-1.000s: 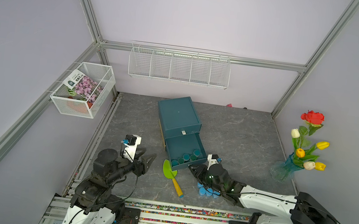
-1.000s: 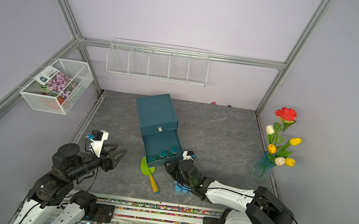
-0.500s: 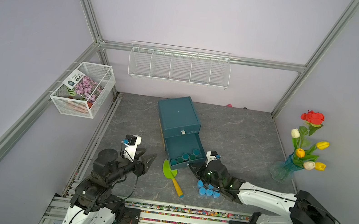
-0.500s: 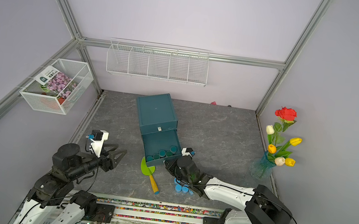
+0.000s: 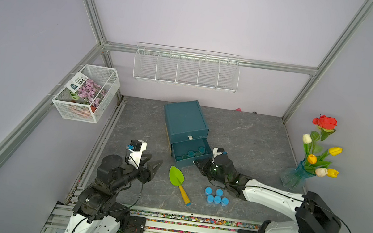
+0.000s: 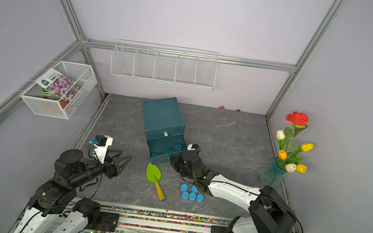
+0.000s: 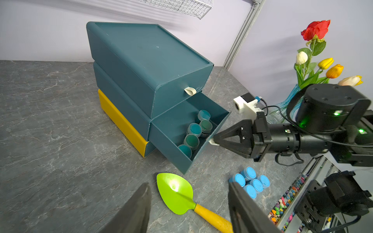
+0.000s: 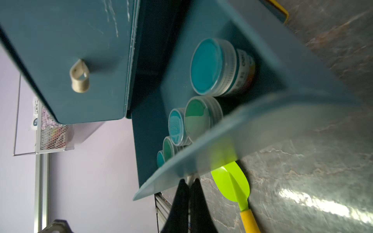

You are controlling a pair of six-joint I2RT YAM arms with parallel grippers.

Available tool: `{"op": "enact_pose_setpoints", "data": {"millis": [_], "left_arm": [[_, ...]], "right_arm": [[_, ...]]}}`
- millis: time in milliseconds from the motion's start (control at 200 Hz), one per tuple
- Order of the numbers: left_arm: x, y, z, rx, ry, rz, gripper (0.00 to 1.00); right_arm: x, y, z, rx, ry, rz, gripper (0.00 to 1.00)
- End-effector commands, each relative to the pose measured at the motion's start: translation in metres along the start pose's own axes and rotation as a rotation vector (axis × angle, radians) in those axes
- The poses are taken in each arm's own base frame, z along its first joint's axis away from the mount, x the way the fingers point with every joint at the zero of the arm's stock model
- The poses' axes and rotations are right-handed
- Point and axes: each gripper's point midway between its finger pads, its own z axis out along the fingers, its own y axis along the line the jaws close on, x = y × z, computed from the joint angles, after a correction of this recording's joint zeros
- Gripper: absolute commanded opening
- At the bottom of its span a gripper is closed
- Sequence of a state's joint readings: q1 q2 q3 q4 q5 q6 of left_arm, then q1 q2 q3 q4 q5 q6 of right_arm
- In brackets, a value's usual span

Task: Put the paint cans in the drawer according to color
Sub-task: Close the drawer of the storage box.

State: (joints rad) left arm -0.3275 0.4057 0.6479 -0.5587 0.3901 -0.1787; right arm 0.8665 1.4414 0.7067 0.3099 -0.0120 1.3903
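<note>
Left gripper [image 5: 156,158], jaws apart and empty, hovers left of the open drawer [image 7: 169,137]. Drawer holds five teal paint cans [image 7: 191,141]: that colour looks done. Right gripper [image 7: 214,141] is clamped on the drawer's pull tab [image 8: 191,178]. Five light blue paint cans [image 5: 217,200] stand in front of the drawer, unsorted.

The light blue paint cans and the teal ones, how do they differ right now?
The light blue paint cans, five of them, stand clustered on the table, while the teal paint cans sit inside the open middle drawer. The light blue ones have bright lids; the teal ones' lids are darker, some greener. Both are small round lidded jars standing upright.
</note>
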Motion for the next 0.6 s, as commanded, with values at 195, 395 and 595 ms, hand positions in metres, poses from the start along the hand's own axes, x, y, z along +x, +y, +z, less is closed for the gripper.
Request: {"op": "enact_pose_setpoints", "data": {"millis": [195, 395, 595], "left_arm": [[-0.001, 0.0, 0.0, -0.001, -0.009, 0.002, 0.64], [-0.001, 0.001, 0.0, -0.008, -0.009, 0.002, 0.64], [-0.001, 0.002, -0.001, -0.016, -0.011, 0.0, 0.64]], "right_arm": [[-0.028, 0.042, 0.021, -0.112, -0.061, 0.005, 0.0], [-0.043, 0.049, 0.043, -0.225, -0.127, 0.064, 0.0], [-0.057, 0.054, 0.056, -0.235, -0.18, 0.079, 0.0]]}}
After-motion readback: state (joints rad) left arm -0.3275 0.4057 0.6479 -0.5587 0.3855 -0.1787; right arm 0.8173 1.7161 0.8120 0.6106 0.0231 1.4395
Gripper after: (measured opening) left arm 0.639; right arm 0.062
